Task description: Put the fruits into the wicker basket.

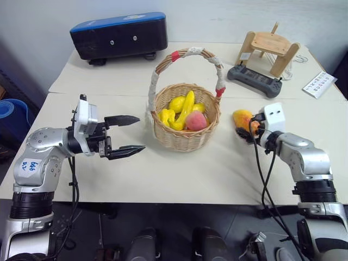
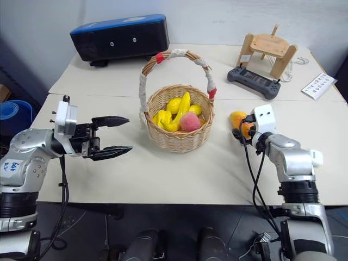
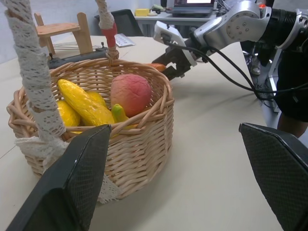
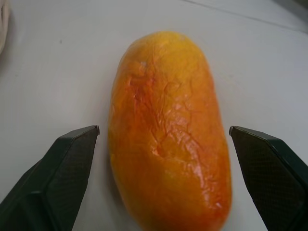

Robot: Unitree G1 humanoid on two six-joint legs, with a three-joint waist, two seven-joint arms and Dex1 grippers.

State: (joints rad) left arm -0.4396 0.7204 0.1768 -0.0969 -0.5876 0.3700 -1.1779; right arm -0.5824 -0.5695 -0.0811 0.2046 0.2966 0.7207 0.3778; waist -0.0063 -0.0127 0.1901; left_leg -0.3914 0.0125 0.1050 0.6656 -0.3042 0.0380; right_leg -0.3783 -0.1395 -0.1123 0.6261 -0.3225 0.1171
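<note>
Landmark: wicker basket [image 1: 186,122], centre of the table [image 1: 163,179].

Left of basket: left gripper [image 1: 128,134] hovers level, pointing at the basket's side, jaws spread wide, nothing in them. Risk: if this arm drifts toward the basket, the fingers could shove it or catch the cloth-wrapped handle [image 1: 187,53], moving the drop target.

In basket: banana [image 1: 186,107], peach [image 1: 196,120] and lemon-like fruits [image 1: 176,103] already inside, piled fairly high. Peach sits near the rim on the side facing the right arm. Another fruit dropped from high could bounce off the pile or knock the peach out.

Right of basket, just beside it on the table: mango [image 4: 169,130], lying flat, the only fruit outside. Right gripper [image 4: 163,168] is right at it, jaws fully open, one finger on each side along the narrow width, holding nothing yet. From the head views the fingertips are mostly hidden behind the wrist, so whether they touch the table is hard to tell.

Risks here: mango skin looks glossy and rounded, so closing off-centre could squirt it forward; closing too high grips only the curved top and it slips in transit. The carry also has to clear rim and handle.
</note>
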